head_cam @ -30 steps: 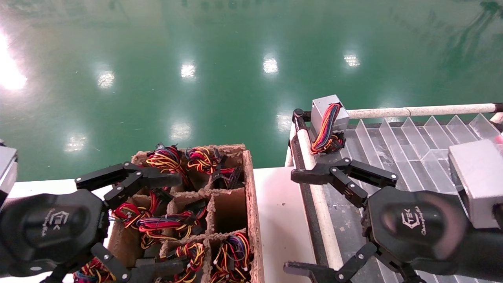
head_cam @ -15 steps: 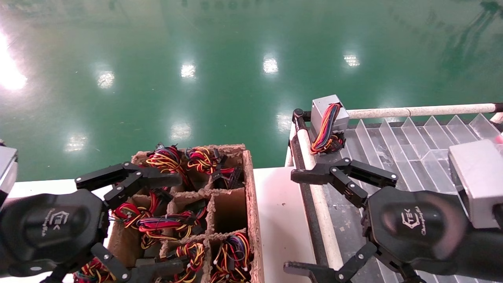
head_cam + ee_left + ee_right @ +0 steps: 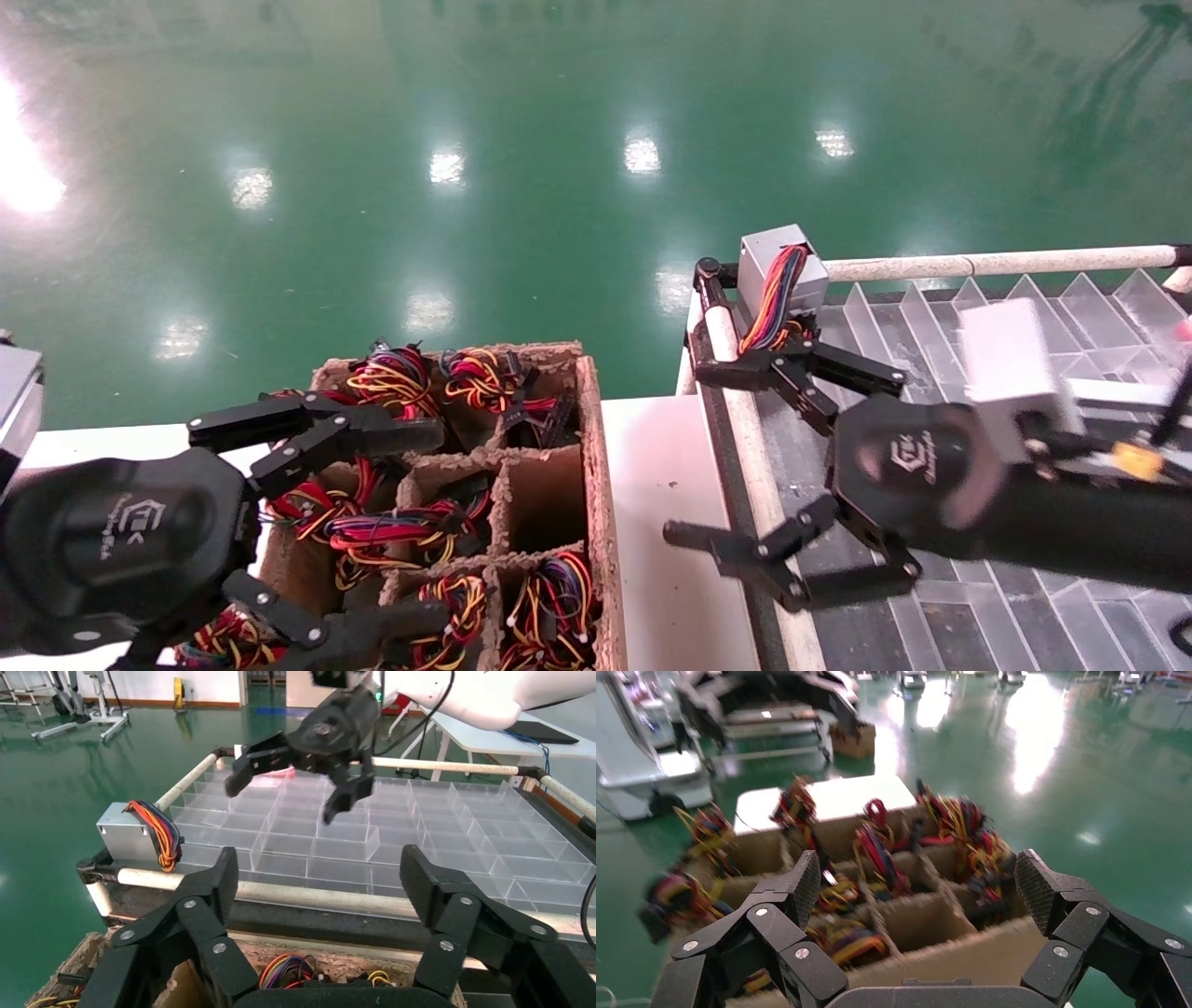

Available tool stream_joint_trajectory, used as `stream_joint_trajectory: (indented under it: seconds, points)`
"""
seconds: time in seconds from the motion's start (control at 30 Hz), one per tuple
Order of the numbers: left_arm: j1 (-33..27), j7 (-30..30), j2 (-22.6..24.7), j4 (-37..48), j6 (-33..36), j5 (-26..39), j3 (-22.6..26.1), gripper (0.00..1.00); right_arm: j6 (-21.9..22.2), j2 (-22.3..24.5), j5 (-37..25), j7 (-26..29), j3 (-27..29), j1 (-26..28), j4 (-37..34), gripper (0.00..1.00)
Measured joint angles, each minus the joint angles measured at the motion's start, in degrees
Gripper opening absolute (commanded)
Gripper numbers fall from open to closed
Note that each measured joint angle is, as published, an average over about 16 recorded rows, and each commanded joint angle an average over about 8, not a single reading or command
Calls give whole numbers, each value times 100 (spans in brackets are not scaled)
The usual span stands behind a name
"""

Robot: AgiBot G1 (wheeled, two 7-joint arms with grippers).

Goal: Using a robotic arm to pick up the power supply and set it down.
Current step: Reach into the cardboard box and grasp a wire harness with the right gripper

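The power supply is the grey box at the clear tray's far left corner; only loose red-yellow-black wire bundles (image 3: pixel 400 377) show in the cells of the cardboard crate (image 3: pixel 596 447). The right robotic arm (image 3: pixel 1071 531) reaches across the clear tray's left rail. Its right gripper (image 3: pixel 684 454) hangs open and empty over the white strip between tray and crate. In the right wrist view this right gripper (image 3: pixel 919 881) faces the crate (image 3: pixel 961 952). My left gripper (image 3: pixel 442 524) stands open and empty above the crate's left cells. The left wrist view shows the left gripper (image 3: pixel 321 871) and, farther off, the right gripper (image 3: pixel 281 801).
A grey box with a neat orange-blue-purple wire band (image 3: pixel 780 266) sits at the far left corner of the clear divided tray (image 3: pixel 1024 308), also seen as the grey box (image 3: pixel 126 836). A white rail (image 3: pixel 987 264) edges the tray. Green floor lies beyond.
My right gripper has swung left and farther forward, from over the tray to its left rail, turning toward the crate. The left gripper has shifted only slightly.
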Motion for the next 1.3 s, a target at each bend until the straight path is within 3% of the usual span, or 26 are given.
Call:
stream_joint_trajectory:
  seconds: [0.4,0.63,0.73,0.87,0.97,1.03,1.3]
  points:
    - [0,0,0,0,0,0,1,0,-236,-1311,-1298,-992,-737,1425,-2212,100]
    - [0,1,0,0,0,-1,1,0,59,-2239,-1814,-1750,-1034,2077,-3682,98]
    - [-1,1,0,0,0,-1,1,0,303,-2599,-1954,-2029,-1104,2267,-4194,81]
    - [-1,1,0,0,0,-1,2,0,626,-3009,-2065,-2326,-1147,2463,-4734,39]
    - [-1,1,-1,0,0,-1,2,0,804,-3257,-2104,-2492,-1160,2569,-5032,16]
    - [-1,1,-1,0,0,-1,2,0,872,-3394,-2117,-2581,-1169,2621,-5180,8]
    - [-1,1,-1,0,-1,-1,2,0,919,-3720,-2102,-2785,-1248,2693,-5447,0]
